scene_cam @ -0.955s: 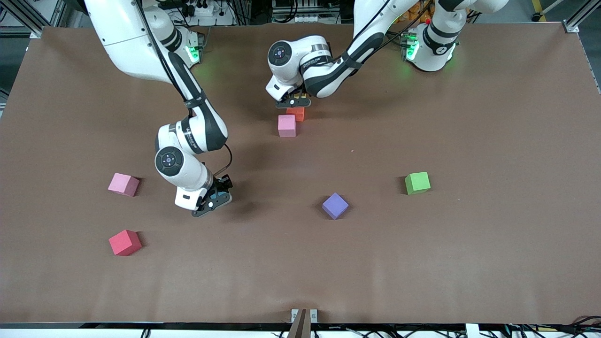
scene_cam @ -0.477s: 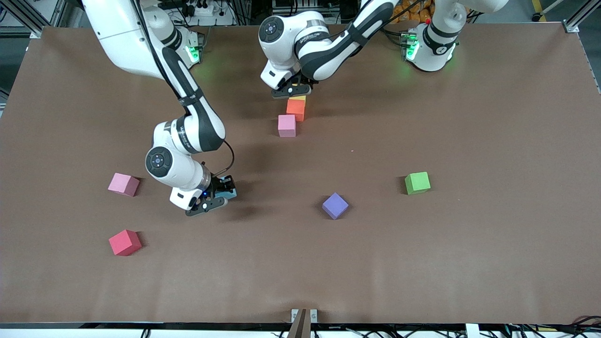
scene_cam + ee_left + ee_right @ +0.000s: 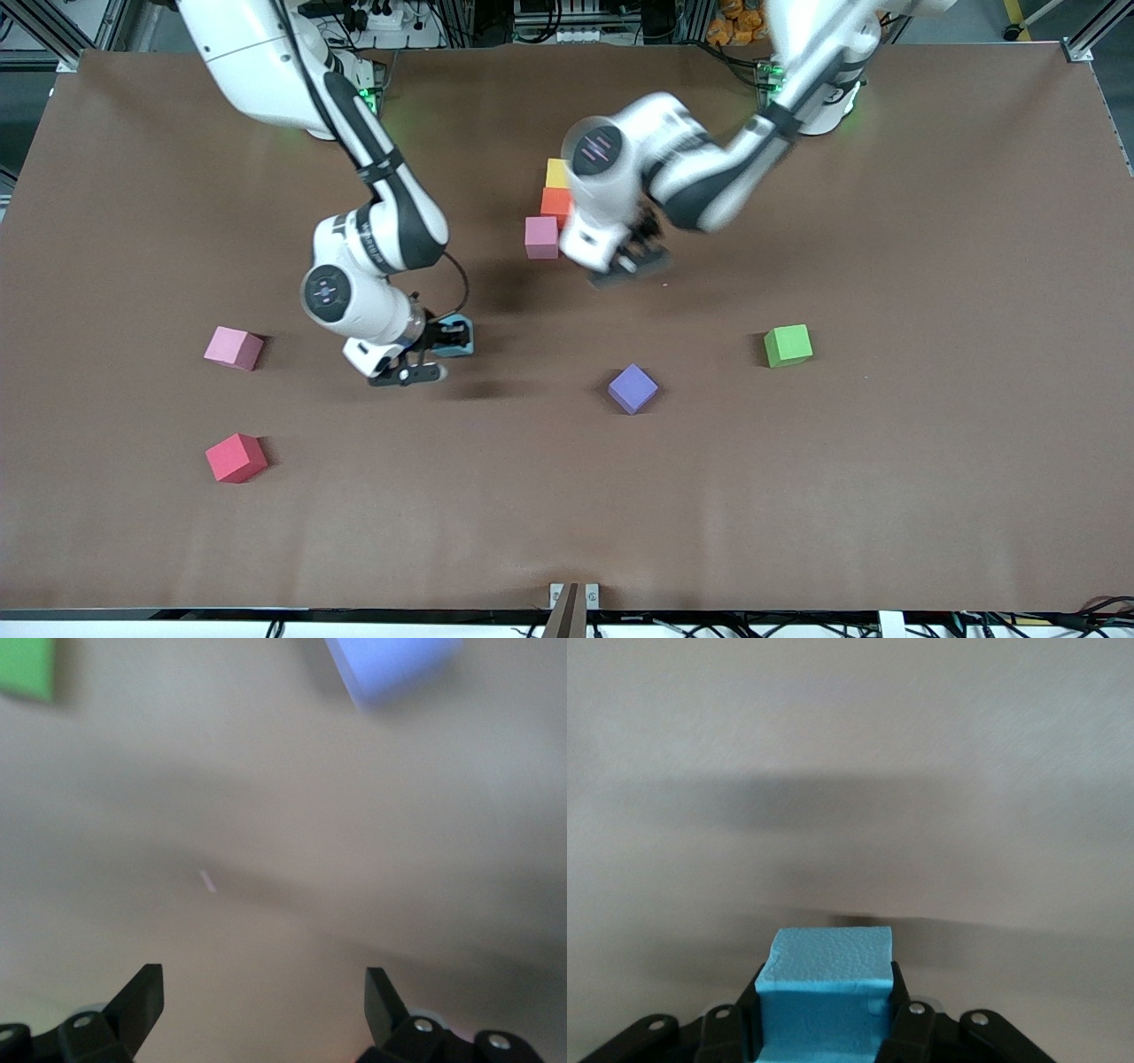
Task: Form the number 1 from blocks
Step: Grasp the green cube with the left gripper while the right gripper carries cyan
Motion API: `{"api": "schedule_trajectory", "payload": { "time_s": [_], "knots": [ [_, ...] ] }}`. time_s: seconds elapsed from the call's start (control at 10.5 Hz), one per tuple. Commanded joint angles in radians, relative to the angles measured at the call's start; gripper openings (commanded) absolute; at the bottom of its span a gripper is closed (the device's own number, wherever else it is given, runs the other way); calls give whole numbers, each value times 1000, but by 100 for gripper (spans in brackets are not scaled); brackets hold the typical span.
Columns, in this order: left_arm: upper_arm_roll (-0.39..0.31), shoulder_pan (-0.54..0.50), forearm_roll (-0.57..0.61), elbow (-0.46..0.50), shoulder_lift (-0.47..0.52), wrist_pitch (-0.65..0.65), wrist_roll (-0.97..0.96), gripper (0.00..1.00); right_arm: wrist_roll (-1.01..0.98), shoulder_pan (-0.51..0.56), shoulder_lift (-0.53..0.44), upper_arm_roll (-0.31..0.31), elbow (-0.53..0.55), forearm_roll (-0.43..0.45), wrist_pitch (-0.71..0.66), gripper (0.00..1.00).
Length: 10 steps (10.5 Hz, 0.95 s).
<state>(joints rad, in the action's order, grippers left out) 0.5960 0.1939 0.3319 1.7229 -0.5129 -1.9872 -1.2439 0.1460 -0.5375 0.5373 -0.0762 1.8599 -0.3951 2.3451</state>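
Yellow (image 3: 556,172), orange (image 3: 555,202) and pink (image 3: 541,237) blocks lie in a touching row in the middle of the table. My right gripper (image 3: 443,347) is shut on a light blue block (image 3: 461,340), held above bare table; the right wrist view shows the block (image 3: 824,979) clamped in the gripper (image 3: 824,1014). My left gripper (image 3: 631,262) hangs open and empty over the table beside the pink block. In the left wrist view the gripper (image 3: 264,988) faces the purple block (image 3: 390,663) and the green block (image 3: 25,666).
Loose blocks lie apart on the brown table: purple (image 3: 633,388) and green (image 3: 788,345) toward the left arm's end, a second pink (image 3: 234,347) and red (image 3: 236,457) toward the right arm's end.
My left gripper has swung away from the yellow and orange blocks to beside the pink one. My right gripper has shut on the light blue block and carried it toward the left arm's end.
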Motion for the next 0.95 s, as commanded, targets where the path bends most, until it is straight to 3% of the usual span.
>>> {"api": "schedule_trajectory", "payload": {
  "time_s": [0.0, 0.38, 0.86],
  "knots": [
    [19, -208, 36, 0, -6, 19, 157, 100, 39, -63, -34, -4, 45, -25, 6, 41],
    [21, -483, 78, 84, -9, -82, 384, 100, 255, -182, -33, -8, 45, -24, 6, 41],
    [34, -576, 65, 217, 4, -252, 458, 100, 380, -255, -17, -8, 45, -24, 6, 42]
  ]
}}
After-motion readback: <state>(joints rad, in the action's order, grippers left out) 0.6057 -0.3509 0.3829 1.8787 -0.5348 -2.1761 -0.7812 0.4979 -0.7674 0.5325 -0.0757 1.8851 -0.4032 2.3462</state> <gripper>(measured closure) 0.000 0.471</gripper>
